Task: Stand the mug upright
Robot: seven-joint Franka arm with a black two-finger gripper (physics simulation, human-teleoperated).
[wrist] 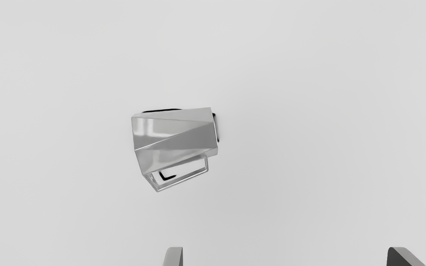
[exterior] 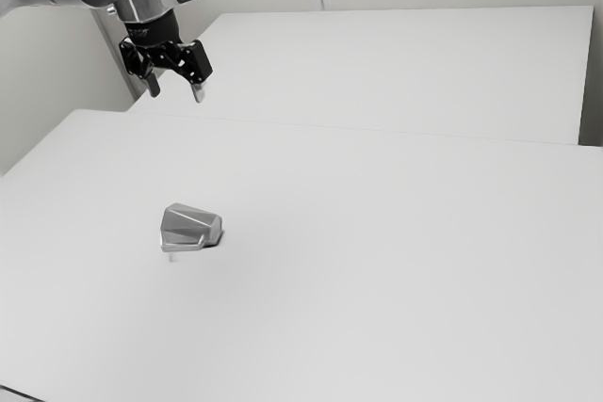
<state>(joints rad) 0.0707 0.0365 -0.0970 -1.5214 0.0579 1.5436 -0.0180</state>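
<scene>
- The mug (exterior: pixel 191 228) lies on its side on the table (exterior: pixel 377 261), toward the exterior view's left. I can't tell which end should go down; guessing wrong would stand it upside down.
- Its handle (wrist: pixel 183 180) juts from one side; a jaw coming down on that could roll or skid it.
- It's faceted and tapered, so a shallow pinch might let it pivot mid-turn.
- My gripper (exterior: pixel 176 94) is empty, jaws spread, well above the table and offset from the mug; dropping straight down would probably miss.
- Let go before it sits flat, it could tip over.
</scene>
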